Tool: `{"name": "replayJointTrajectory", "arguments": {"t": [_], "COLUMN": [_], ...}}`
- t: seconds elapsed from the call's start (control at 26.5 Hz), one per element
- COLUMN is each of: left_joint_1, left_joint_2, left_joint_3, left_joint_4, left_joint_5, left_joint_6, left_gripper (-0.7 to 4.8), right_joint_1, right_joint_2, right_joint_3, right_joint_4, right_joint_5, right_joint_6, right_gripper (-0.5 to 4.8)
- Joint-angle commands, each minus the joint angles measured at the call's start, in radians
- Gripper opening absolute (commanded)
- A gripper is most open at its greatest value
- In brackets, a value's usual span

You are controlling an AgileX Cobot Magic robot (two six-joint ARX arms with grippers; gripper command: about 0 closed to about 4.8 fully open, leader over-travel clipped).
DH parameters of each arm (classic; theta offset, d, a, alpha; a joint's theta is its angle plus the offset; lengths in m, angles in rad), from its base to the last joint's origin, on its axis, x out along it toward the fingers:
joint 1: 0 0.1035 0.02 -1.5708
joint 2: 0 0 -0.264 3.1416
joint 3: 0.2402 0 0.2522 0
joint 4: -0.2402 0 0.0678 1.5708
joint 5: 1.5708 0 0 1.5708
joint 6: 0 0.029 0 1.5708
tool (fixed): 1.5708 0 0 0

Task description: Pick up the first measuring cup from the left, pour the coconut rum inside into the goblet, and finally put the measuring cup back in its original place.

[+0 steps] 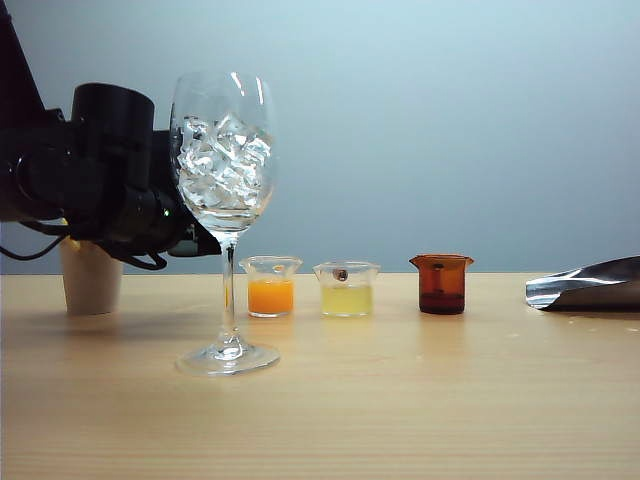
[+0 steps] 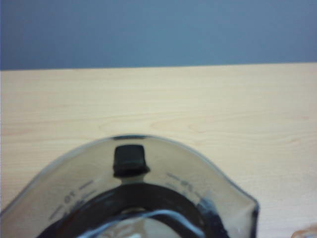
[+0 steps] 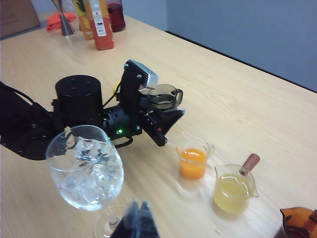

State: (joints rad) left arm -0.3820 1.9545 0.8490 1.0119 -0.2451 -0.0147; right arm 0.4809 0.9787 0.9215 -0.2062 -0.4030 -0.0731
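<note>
The goblet (image 1: 225, 160) stands on the wooden table with ice cubes filling its bowl (image 3: 86, 166). My left gripper (image 3: 166, 105) is shut on the first measuring cup (image 3: 163, 95), a small smoky grey cup held upright above the table just behind the goblet. In the left wrist view this cup (image 2: 74, 193) fills the near edge, and its black handle (image 2: 130, 159) shows through its wall. I cannot make out the coconut rum in the cup. In the exterior view the left gripper hides most of the cup, with the left arm (image 1: 110, 170) behind the goblet. My right gripper (image 3: 138, 220) hovers shut high above the table.
To the right of the goblet stand a cup of orange liquid (image 1: 270, 287), a cup of pale yellow liquid (image 1: 347, 289) and an amber cup (image 1: 441, 284). A paper cup (image 1: 91, 278) sits behind the left arm. A silver scoop (image 1: 590, 285) lies far right. Juice cartons (image 3: 99, 22) stand further back.
</note>
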Motion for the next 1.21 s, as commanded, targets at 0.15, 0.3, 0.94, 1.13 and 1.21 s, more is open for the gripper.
{"name": "replayJointTrajectory", "arguments": {"t": [0.15,0.3,0.94,1.13,1.21], "left_joint_1": [0.001,0.036,0.061,0.061,0.061], "left_joint_2": [-0.076,-0.158,-0.542,-0.667,-0.693], "left_joint_3": [0.003,0.003,-0.066,-0.091,-0.091], "left_joint_4": [-0.074,-0.208,-0.571,-0.708,-0.743], "left_joint_5": [0.002,0.010,0.207,0.299,0.298], "left_joint_6": [0.008,-0.004,-0.018,0.053,0.079], "left_gripper": [2.37,2.37,2.09,2.08,2.07], "right_joint_1": [0.000,0.000,0.005,0.101,0.132], "right_joint_2": [-0.025,-0.025,-0.025,-0.024,-0.017], "right_joint_3": [0.008,0.039,0.094,0.104,0.126], "right_joint_4": [0.045,0.020,0.000,-0.024,-0.071], "right_joint_5": [-0.011,-0.011,-0.056,-0.049,-0.006], "right_joint_6": [0.021,0.021,0.051,0.099,0.099], "right_gripper": [-0.09,-0.09,-0.09,-0.09,-0.09]}}
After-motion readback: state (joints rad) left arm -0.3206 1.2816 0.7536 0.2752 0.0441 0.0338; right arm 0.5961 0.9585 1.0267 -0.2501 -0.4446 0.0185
